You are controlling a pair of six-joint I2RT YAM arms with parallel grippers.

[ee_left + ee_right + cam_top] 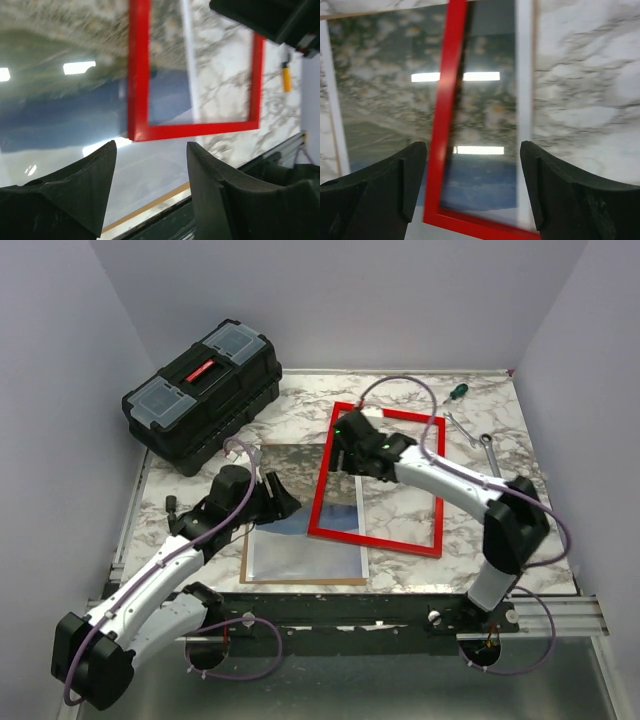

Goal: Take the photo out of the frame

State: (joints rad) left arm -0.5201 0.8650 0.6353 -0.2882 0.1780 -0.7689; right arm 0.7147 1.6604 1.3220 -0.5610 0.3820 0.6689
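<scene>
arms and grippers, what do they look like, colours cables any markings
The left arm and right arm have white tubular links between chunky black joints. A lilac cable loops loosely along each. A green light glows near the right wrist. The left gripper and right gripper each carry two matte black wedge-shaped fingers. No lettering shows.

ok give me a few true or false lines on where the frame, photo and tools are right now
The red frame lies partly over the photo. True.
The black toolbox stands open. False: its lid is shut.
The left fingers are shut on the photo. False: they are open and hold nothing.
A green-handled screwdriver lies near the table's far edge. True.
</scene>
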